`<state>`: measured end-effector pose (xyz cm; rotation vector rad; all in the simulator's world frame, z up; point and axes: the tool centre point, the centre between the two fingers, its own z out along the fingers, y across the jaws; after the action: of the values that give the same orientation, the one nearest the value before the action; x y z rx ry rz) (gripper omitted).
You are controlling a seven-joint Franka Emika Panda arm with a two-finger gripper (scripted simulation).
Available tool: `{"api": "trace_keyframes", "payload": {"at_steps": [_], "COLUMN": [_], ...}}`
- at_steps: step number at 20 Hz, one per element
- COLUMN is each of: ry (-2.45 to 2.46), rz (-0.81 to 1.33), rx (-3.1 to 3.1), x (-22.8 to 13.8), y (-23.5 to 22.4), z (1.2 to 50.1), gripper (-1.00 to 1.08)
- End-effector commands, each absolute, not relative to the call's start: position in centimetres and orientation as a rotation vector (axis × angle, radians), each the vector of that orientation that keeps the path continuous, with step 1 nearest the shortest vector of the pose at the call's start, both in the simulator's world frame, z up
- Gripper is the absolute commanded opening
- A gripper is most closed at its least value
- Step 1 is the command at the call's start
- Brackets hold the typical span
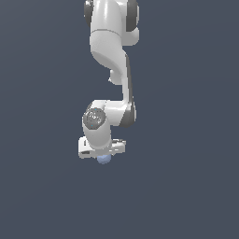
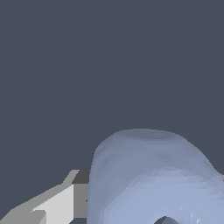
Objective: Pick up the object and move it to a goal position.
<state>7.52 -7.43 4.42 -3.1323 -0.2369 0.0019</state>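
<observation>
the arm reaches down through the exterior view with its wrist bent over, and the gripper points downward below the wide pale hand body. the object, a small pale blue rounded lump, shows just under that hand body, right at the fingertip end, tucked close against the hand so that only its lower curve peeks out.

in the wrist view the object fills much of the picture, very near the camera, a smooth barrel-like mass with a dark notch at its lower edge. one grey and white finger lies touching or just beside one flank of it; on the opposite flank only a sliver of pale finger shows at the picture's edge. the fingers seem to sit on either side of the lump, closed against it, though the contact itself is mostly hidden by the object. all around is plain dark slate background.
</observation>
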Motion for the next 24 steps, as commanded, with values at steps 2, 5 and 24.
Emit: {"api": "trace_keyframes", "payload": {"at_steps": [2,5,24], "ry": [-0.237,-0.237,-0.237], "rz": [0.000,0.000,0.000], "rx": [-3.133,-3.133,-3.132], "x": [7.3,6.9,1.6], "y": [-7.6,-7.7,-10.2], "z": [5.5,6.9,25.8], "gripper": [-1.00,-1.00,-1.00]}}
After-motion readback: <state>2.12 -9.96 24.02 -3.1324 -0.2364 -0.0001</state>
